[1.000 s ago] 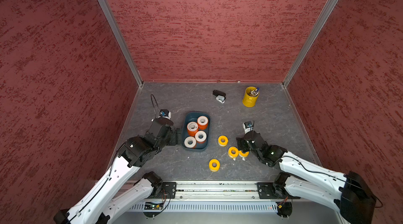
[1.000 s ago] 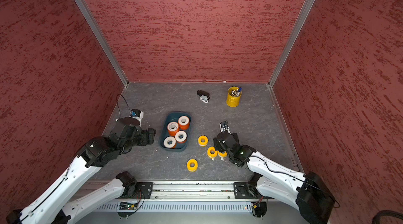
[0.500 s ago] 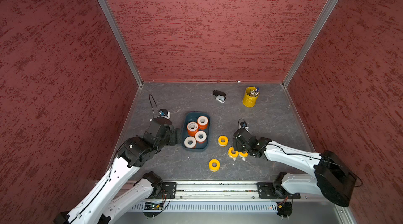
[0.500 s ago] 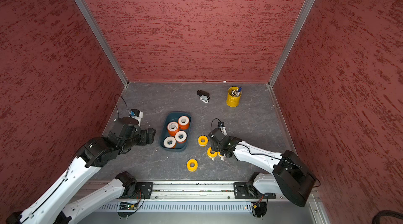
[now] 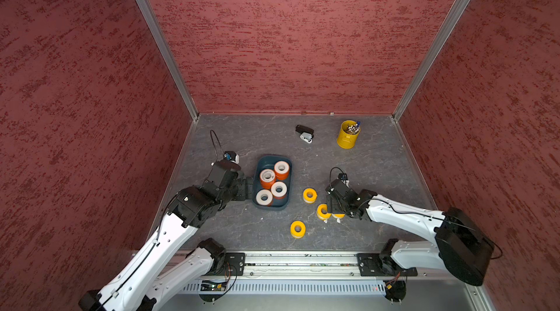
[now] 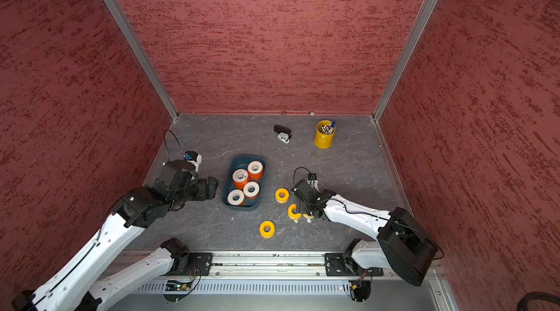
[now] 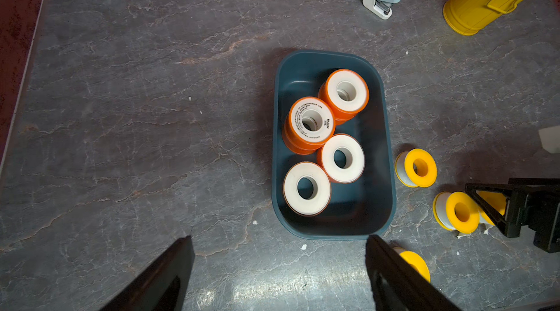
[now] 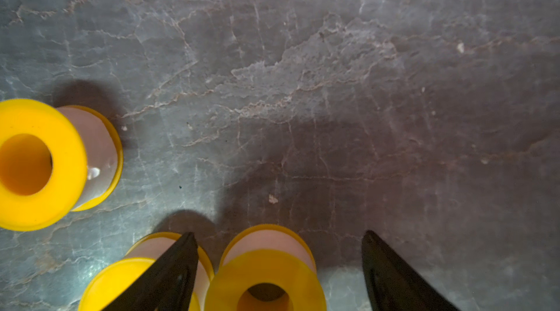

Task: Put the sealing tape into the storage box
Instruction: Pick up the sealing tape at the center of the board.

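Note:
The storage box [image 5: 270, 207] [image 7: 333, 235] is a dark teal tray on the grey table, and several orange sealing tape rolls with white faces [image 5: 268, 176] [image 7: 310, 123] lie in it. Yellow rolls lie right of it: one alone [image 5: 309, 195], one nearer the front [image 5: 298, 229], and a touching pair [image 5: 322, 211]. My right gripper [image 5: 333, 210] [image 8: 278, 233] is open and straddles the right roll of that pair [image 8: 266, 270]; one finger [image 8: 172, 270] stands between the two rolls. My left gripper [image 5: 247, 188] [image 7: 279, 237] hangs open and empty beside the box's left side.
A yellow pen cup [image 5: 348, 135] and a black-and-white stapler [image 5: 305, 134] stand at the back of the table. Red walls close in the left, back and right. A metal rail [image 5: 303, 264] with both arm bases runs along the front edge.
My right gripper has shifted down over the pair of yellow rolls, its jaws narrowing a little and its elbow swinging out. The left arm has barely moved.

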`<state>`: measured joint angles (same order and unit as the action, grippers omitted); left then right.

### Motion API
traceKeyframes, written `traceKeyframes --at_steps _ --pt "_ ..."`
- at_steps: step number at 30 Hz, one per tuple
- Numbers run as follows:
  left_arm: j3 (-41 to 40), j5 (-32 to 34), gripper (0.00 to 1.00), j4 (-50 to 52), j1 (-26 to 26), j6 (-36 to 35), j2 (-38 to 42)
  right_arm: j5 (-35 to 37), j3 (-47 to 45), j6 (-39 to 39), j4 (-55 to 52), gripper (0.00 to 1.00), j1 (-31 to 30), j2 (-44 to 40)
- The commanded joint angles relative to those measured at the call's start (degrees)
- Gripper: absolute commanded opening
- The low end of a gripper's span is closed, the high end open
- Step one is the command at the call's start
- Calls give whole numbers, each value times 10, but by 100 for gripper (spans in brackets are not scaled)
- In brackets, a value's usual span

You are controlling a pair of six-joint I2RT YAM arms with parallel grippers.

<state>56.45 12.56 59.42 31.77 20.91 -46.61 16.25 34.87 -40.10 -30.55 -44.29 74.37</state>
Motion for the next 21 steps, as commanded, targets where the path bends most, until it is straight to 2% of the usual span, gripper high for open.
traceKeyframes --at_steps 1,9,21 --pt "-6 -19 92 -15 -9 -11 2 -42 2 -18 -11 86 4 2" --pt "-9 -31 92 -20 -19 -14 4 -68 -16 -29 -25 84 3 -3" --pt "-9 -40 92 -22 -30 -17 3 -59 -6 -19 -17 65 3 12"
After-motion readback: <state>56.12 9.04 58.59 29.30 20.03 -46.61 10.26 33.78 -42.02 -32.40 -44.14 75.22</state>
